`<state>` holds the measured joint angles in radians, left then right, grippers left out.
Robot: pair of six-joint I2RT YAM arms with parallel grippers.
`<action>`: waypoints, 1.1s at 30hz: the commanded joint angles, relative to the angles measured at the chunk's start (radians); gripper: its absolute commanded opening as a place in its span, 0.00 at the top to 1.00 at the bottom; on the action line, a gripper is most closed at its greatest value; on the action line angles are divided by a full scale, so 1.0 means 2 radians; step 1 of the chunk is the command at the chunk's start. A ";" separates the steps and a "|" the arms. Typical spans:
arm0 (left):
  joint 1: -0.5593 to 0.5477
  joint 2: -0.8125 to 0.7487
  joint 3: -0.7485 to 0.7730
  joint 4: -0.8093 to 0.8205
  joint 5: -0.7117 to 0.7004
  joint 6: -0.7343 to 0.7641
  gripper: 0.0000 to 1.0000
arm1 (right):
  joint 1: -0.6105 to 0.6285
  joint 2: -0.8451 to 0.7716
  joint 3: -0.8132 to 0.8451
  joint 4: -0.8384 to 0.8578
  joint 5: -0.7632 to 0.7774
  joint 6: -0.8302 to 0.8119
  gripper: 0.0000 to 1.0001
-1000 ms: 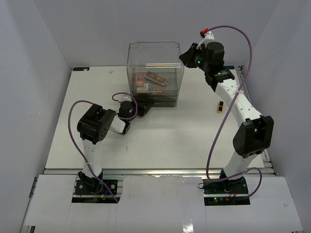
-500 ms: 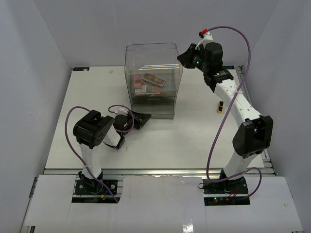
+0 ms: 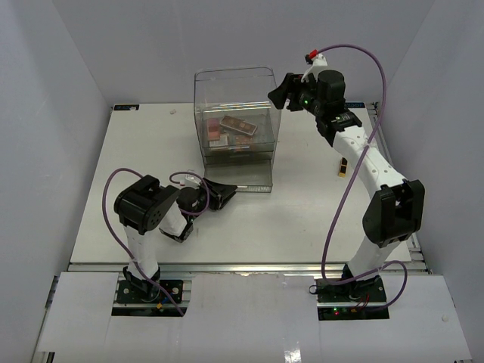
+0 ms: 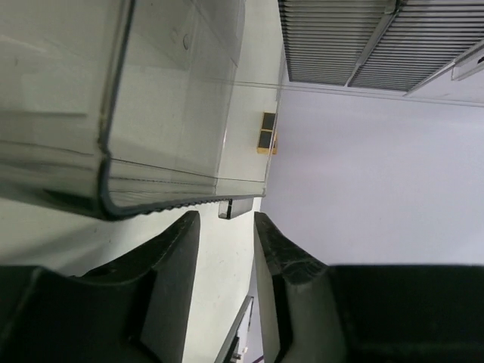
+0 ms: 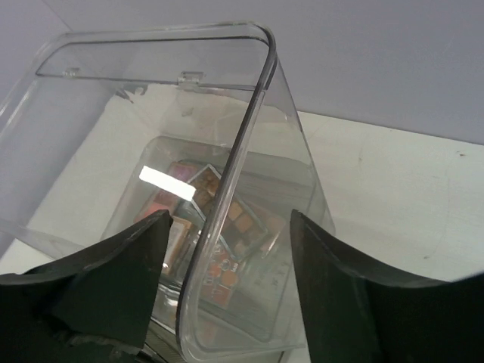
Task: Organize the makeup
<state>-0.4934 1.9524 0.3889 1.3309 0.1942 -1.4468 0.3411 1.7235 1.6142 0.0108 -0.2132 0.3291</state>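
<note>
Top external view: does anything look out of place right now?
One small orange palette lies alone on the table, right of the clear box, while the other palettes sit inside it. The box's bottom drawer also stands pulled out.

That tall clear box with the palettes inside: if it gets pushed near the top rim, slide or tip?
May tip rather than slide: the clear box is tall and would be pushed high. The palettes lie well below the rim, likely steadying it. Its glossy walls look slippery.
</note>
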 commanded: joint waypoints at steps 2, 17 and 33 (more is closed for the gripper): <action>0.000 -0.046 -0.005 -0.021 0.002 0.026 0.45 | 0.001 -0.051 -0.039 -0.051 -0.004 -0.084 0.15; 0.007 -0.364 -0.051 -0.300 -0.036 0.215 0.23 | -0.149 -0.249 -0.191 -0.221 -0.240 -0.375 0.10; 0.011 -0.590 0.141 -0.759 -0.078 0.566 0.02 | -0.232 -0.075 -0.156 -0.430 0.108 -0.854 0.04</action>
<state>-0.4751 0.7620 0.5774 0.1167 0.0458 -0.5883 -0.0735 1.4700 1.2167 -0.7922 -0.2042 -1.1411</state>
